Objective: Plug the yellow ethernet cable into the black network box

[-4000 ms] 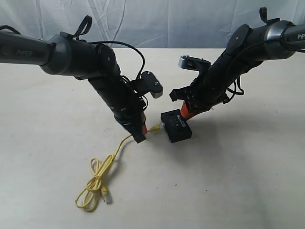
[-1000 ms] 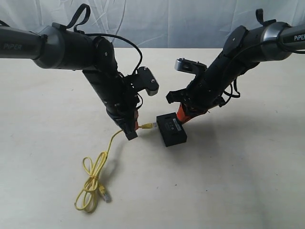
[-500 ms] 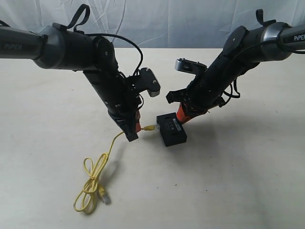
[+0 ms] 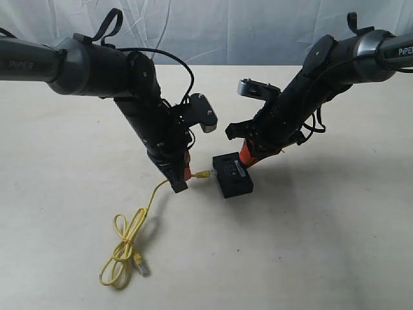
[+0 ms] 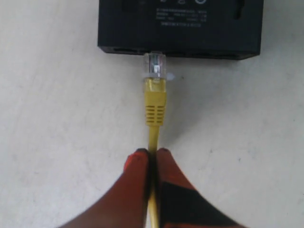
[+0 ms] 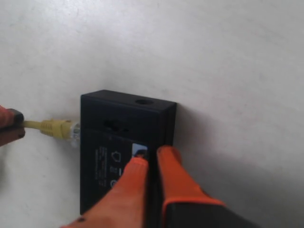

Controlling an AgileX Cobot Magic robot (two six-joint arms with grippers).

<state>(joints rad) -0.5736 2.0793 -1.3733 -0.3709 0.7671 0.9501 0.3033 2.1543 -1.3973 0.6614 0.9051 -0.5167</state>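
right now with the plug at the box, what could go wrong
1. The left end effector pinches the thin bright-yellow ethernet cable behind its boot, away from the clear plastic plug; pushing may buckle the cord.
2. The right end effector only presses on top of the small flat black plastic network box, so it might slide or pivot.
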